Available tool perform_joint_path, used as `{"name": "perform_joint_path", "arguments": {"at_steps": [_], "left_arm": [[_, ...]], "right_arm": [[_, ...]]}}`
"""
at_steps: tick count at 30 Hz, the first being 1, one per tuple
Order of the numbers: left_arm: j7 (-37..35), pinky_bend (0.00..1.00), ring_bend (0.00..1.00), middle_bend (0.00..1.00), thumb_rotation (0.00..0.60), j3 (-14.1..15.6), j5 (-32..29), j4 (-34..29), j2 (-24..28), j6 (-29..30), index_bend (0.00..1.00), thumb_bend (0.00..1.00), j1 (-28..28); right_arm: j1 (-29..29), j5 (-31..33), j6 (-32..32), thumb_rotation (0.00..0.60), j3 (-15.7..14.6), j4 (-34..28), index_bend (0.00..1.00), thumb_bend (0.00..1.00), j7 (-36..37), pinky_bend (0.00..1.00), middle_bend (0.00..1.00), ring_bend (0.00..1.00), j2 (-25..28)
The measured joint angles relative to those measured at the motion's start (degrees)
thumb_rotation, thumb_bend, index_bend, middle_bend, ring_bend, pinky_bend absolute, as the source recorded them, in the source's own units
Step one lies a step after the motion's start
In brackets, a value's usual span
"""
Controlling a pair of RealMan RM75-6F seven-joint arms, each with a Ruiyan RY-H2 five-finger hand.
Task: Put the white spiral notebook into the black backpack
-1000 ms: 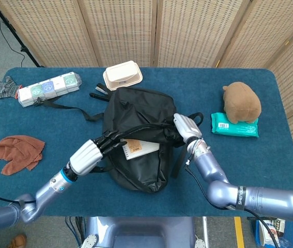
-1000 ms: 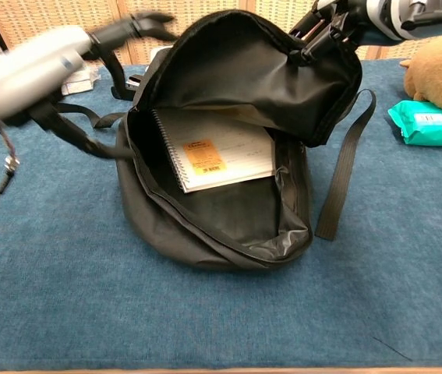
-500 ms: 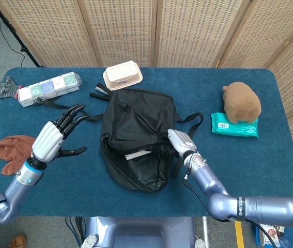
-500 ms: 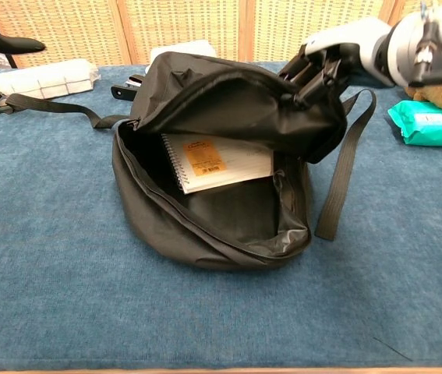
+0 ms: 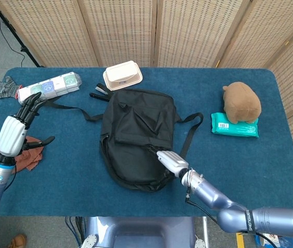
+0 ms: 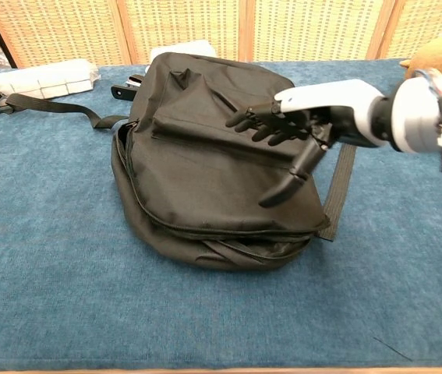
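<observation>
Flap down on the black backpack [image 5: 138,135] at table centre, and the white spiral notebook, half a second ago peeking from the mouth, is now hidden inside. At 12 o'clock a lunch box [image 5: 122,75] sits just beside the bag; at 3 o'clock the plush toy [image 5: 242,102] and wipes pack [image 5: 234,124] stand well apart from the bag, blue cloth between. The right hand [image 6: 295,136] hovers over the flap, fingers spread, holding nothing. The left hand [image 5: 16,129] has swung out to 9 o'clock near the table edge, fingers apart, empty, over the brown rag [image 5: 30,157].

readable text: lettering starting "SHEN" on the right arm's black band
</observation>
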Motion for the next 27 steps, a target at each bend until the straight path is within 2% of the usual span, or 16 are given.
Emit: {"name": "perform_joint_path", "arguments": {"at_steps": [3,6,10,14,16,19,22,27], "left_arm": [[0.7,0.30,0.00,0.00,0.600,-0.2,-1.6,-1.4,1.1,-0.1,0.01,0.11,1.9],[2.9,0.24,0.00,0.00,0.600,-0.5,-3.6,-3.4,2.1,0.0,0.00,0.11,4.0],[5.6,0.14,0.00,0.00,0.600,-0.5,-5.9,-6.9,3.5,-0.3,0.00,0.11,6.4],[10.3,0.02,0.00,0.00,0.600,0.1,-7.9,-11.0,5.7,-2.0,0.00,0.11,8.4],[12.3,0.00,0.00,0.00,0.600,0.6,-8.8,-13.6,7.1,-3.2,0.00,0.11,9.2],[14.6,0.00,0.00,0.00,0.600,1.3,-10.3,-17.2,8.9,-4.6,0.00,0.11,11.0],[15.7,0.00,0.00,0.00,0.600,1.8,-11.5,-18.9,9.5,-4.8,0.00,0.11,13.5],[16.7,0.00,0.00,0.00,0.600,2.1,-12.3,-19.1,9.4,-4.4,0.00,0.11,16.0]], "right_arm": [[-3.0,-6.5,-0.1,0.600,-1.0,-1.5,0.00,0.00,2.1,0.00,0.00,0.00,2.7],[-6.2,-13.3,1.5,0.600,-2.6,-2.2,0.01,0.00,2.8,0.00,0.00,0.00,5.7],[-11.4,-23.9,9.4,0.600,-5.5,-0.5,0.01,0.00,1.3,0.00,0.00,0.00,8.6],[-17.0,-30.3,20.1,0.600,-7.7,4.5,0.00,0.00,-1.4,0.00,0.00,0.00,9.9],[-20.3,-32.0,25.5,0.600,-8.6,8.5,0.00,0.00,-2.5,0.00,0.00,0.00,10.3],[-25.0,-32.3,30.3,0.600,-9.5,14.3,0.00,0.00,-3.0,0.00,0.00,0.00,10.7],[-29.1,-30.5,33.1,0.600,-10.1,18.5,0.00,0.00,-2.7,0.00,0.00,0.00,10.8],[-32.8,-28.6,36.8,0.600,-10.3,23.0,0.00,0.00,-1.8,0.00,0.00,0.00,9.7]]}}
